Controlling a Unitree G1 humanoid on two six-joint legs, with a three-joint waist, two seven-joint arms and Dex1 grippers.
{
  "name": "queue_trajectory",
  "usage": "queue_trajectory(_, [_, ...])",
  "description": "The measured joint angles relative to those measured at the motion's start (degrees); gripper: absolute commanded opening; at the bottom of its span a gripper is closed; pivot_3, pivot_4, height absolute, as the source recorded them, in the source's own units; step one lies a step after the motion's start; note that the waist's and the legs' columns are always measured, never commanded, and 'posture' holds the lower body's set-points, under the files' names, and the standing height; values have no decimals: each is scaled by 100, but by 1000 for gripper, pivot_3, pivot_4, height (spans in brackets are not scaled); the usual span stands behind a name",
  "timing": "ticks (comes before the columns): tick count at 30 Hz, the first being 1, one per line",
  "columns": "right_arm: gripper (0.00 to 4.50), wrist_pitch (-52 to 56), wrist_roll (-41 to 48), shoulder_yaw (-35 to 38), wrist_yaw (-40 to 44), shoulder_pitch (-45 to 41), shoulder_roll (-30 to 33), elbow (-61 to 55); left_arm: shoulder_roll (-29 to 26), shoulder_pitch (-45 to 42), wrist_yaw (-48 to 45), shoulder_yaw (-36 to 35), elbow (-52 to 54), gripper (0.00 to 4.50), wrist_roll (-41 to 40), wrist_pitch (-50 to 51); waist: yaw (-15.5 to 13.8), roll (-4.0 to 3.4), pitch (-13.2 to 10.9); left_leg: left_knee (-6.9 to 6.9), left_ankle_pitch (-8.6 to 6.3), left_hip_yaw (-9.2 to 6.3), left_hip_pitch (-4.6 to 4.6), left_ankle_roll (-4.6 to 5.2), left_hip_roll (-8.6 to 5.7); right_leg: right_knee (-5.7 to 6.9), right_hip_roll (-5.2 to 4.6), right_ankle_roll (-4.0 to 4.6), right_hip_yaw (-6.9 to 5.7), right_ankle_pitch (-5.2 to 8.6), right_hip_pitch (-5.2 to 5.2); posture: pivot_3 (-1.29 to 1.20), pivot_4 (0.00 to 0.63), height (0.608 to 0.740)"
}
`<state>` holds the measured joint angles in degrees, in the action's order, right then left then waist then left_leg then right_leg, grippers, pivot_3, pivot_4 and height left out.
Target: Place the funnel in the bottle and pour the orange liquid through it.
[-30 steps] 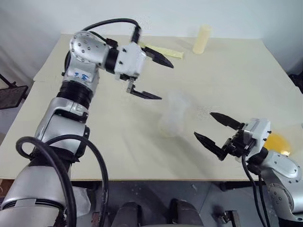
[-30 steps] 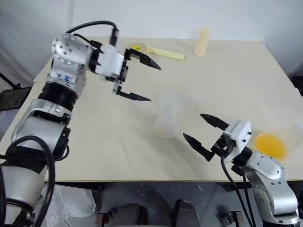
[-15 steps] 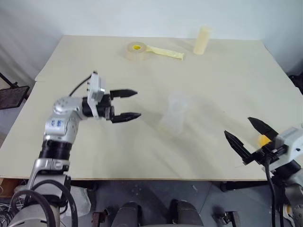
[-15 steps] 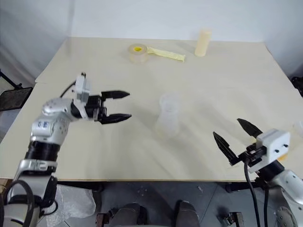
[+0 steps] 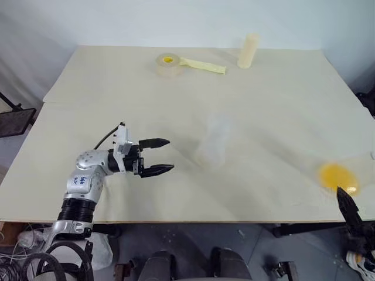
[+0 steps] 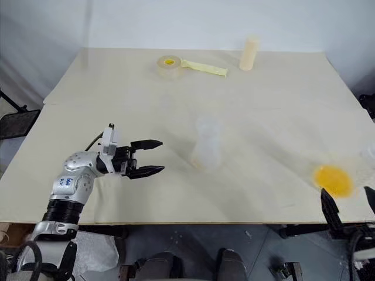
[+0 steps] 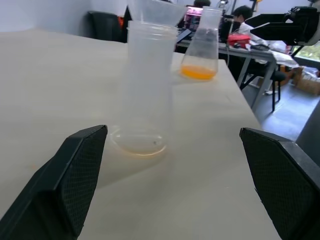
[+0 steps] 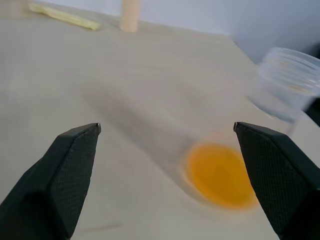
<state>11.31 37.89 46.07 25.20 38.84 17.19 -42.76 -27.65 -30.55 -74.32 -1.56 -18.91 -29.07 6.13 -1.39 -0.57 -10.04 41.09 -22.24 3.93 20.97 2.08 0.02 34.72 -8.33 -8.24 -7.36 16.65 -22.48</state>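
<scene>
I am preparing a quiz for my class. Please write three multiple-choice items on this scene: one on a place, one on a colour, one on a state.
1. Where does the funnel sit?
A. in the mouth of the bottle
B. flat on the table
C. in the left gripper

2. What colour is the liquid in the flask?
A. blue
B. orange
C. green

3. How is the left gripper?
A. shut on the bottle
B. shut on the tape roll
C. open, holding nothing

Answers:
1 A: the left wrist view shows the funnel's rim above the bottle's neck.
2 B: orange shows through the flask's base.
3 C: its fingers stand apart, short of the bottle.
</scene>
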Motion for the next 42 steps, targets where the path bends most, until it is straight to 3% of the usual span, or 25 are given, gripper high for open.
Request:
queue_trajectory(6, [4500, -192, -1, 184, -108, -294, 26, 410, 84, 227, -27, -8, 93, 4492, 13, -137, 2, -1, 1, -3, 0, 6, -10, 0, 1, 5, 0, 0, 10, 0, 0, 0, 150, 740])
queue_trajectory(25, [4500, -217, -1126, 14, -786, -2673, 1158, 2797, 275, 1029, 617, -17, 1417, 4492, 0, 91, -4, -21, 12, -3, 1, 7, -13, 3, 1, 7, -1, 0, 23, 0, 1, 0, 150, 740])
queue_trajectory(42, [4500, -4, -1454, -459, -1155, -3796, 1314, 3469, 336, 1054, 818, -11, 1590, 4492, -9, 197, 1, -30, 16, -3, 1, 7, -10, 3, 1, 6, -1, 0, 18, 0, 0, 0, 150, 740])
